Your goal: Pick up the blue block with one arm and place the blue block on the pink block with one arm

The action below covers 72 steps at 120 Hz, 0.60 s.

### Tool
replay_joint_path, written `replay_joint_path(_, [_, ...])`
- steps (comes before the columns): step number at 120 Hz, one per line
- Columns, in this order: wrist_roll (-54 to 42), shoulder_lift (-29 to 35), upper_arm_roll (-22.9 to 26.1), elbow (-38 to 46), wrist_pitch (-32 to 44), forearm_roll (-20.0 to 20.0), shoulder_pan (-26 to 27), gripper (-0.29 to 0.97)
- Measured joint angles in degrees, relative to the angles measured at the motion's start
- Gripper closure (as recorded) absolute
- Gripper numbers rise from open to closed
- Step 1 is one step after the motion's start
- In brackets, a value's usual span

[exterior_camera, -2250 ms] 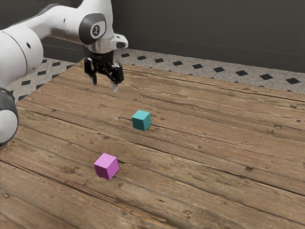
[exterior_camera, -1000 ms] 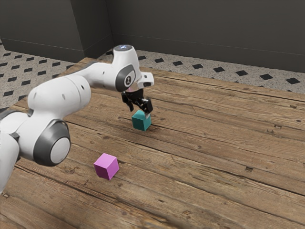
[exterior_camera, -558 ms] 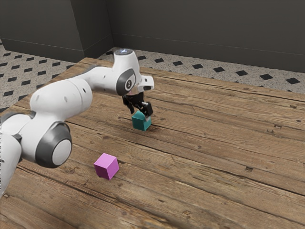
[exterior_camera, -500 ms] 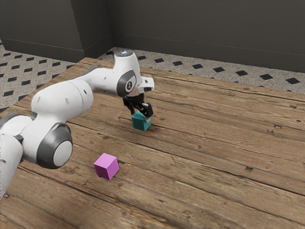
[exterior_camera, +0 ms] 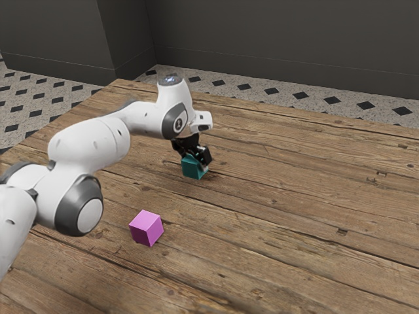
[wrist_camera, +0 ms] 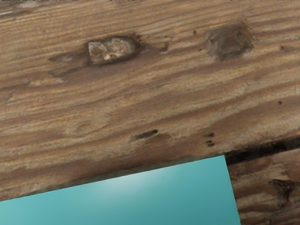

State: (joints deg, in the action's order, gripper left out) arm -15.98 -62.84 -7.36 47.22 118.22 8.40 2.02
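The blue block (exterior_camera: 191, 171), a teal-blue cube, rests on the wooden table (exterior_camera: 294, 196) near its middle. My gripper (exterior_camera: 194, 163) has come down over it, and its black fingers straddle the cube's upper part, standing open on either side. In the wrist view the block's flat top (wrist_camera: 140, 197) lies just under the hand against the wood grain. The pink block (exterior_camera: 146, 227) sits on the table nearer the front edge, toward the exterior view's left of the blue block, well apart from the gripper.
My white arm (exterior_camera: 98, 140) arches in from the exterior view's left over the table's left part. A dark wall (exterior_camera: 281, 33) and tiled floor (exterior_camera: 314, 95) lie beyond the table's far edge. Bare planks stretch to the exterior view's right.
My hand swung from the table's far left to above the blue block, then dropped until the fingers flank it. Neither block has moved.
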Motion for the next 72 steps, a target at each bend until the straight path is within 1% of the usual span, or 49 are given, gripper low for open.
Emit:
replay_joint_path(21, [-0.47,-0.14,-0.10,0.00,0.97,0.56,0.00,0.01])
replay_joint_path(52, [-0.93,-0.10,-0.20,0.09,1.08,1.49,0.00,0.23])
replay_joint_path(72, [-1.04,-0.02,-0.32,0.15,1.16,1.52,0.00,0.25])
